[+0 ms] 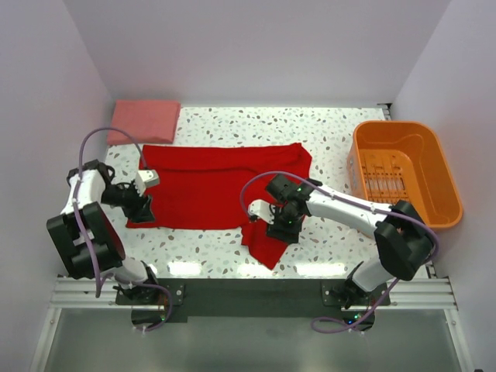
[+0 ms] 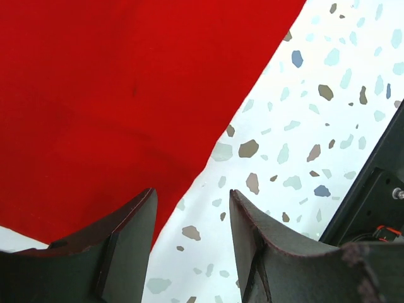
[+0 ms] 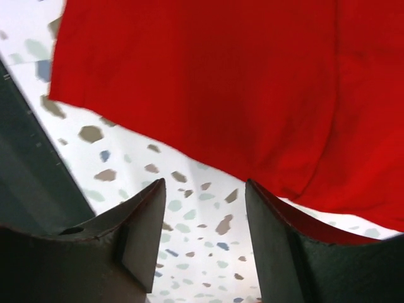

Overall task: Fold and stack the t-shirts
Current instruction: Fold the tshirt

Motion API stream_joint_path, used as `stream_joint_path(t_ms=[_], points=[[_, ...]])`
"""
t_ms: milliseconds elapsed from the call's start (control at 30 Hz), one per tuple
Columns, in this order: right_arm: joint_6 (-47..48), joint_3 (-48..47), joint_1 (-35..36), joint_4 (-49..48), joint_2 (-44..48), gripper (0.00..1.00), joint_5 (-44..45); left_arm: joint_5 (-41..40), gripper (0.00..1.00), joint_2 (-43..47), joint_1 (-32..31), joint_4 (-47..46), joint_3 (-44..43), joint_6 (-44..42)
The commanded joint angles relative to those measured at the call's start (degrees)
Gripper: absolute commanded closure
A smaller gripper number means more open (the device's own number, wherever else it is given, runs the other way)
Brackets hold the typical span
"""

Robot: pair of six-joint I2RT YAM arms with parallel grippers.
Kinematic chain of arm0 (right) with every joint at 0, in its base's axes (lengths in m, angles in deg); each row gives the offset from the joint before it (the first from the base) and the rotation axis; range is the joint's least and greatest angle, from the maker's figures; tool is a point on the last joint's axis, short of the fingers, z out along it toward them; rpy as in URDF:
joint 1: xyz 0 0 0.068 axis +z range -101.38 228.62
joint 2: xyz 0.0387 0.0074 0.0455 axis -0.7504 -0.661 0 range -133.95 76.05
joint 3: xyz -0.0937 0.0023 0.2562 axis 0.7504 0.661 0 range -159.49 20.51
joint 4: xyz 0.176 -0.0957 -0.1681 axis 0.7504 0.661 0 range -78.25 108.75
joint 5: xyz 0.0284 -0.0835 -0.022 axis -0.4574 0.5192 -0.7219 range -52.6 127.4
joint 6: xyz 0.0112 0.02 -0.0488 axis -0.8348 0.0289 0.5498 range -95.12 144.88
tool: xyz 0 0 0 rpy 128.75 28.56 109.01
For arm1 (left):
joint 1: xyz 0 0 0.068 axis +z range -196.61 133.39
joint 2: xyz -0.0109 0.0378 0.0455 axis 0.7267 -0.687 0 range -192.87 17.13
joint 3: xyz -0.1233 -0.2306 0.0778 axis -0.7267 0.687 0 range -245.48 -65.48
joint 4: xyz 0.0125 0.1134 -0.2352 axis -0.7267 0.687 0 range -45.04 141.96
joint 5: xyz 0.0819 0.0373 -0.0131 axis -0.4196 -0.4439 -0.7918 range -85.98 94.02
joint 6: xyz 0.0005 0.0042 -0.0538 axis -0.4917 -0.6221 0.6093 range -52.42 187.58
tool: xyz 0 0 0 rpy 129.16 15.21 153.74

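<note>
Red t-shirt [image 1: 209, 186] lies mid-worktop, spread wide and flat, w/ one flap trailing toward the near edge on the right. A first fold at most, I'd say, w/ most of the folding to go. Salmon-pink t-shirt [image 1: 143, 120] sits as a neat folded pad in the far-left corner, just beside the red one. It reads as done and is prob. the base of the stack. Left jaws at the red shirt's near-left corner: spread, hem just beside one finger, nothing pinched. Right jaws at the trailing flap: spread too, bare worktop [image 1: 333, 132] btwn them. Orange basket [image 1: 418, 147] stands far right, well apart. Remaining, by my read: finish the folds, then stack red on pink.
</note>
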Motion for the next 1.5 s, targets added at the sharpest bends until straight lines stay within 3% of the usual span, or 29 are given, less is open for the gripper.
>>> stream_joint_path(t_ms=[0,433,667,700,900,1233,1467], points=[[-0.65,0.82,0.25,-7.65,0.56,0.44,3.01,0.93,0.45,2.54,0.24,-2.44,1.48,-2.96],[0.49,7.24,2.27,-14.78,-5.41,0.43,8.98,1.72,0.45,-2.20,3.04,-5.87,-3.17,1.17],[1.73,9.44,2.10,-11.88,-4.28,1.00,10.47,-2.40,0.45,-6.32,7.71,-0.36,-7.30,-19.73],[1.73,9.44,1.92,-11.53,-3.84,1.00,10.56,-3.72,0.46,-7.21,7.71,0.89,-7.65,-25.06],[1.55,7.78,-0.18,-7.84,-2.26,1.00,10.83,-10.67,0.49,-8.10,7.79,0.99,-4.41,-36.17],[0.67,6.10,-1.50,-5.46,-1.20,1.00,9.86,-14.27,0.52,-6.95,7.62,0.28,1.74,-43.39],[1.02,5.22,-2.03,-4.76,-1.29,1.00,9.42,-14.01,0.61,-2.65,7.62,2.30,6.14,-47.34]])
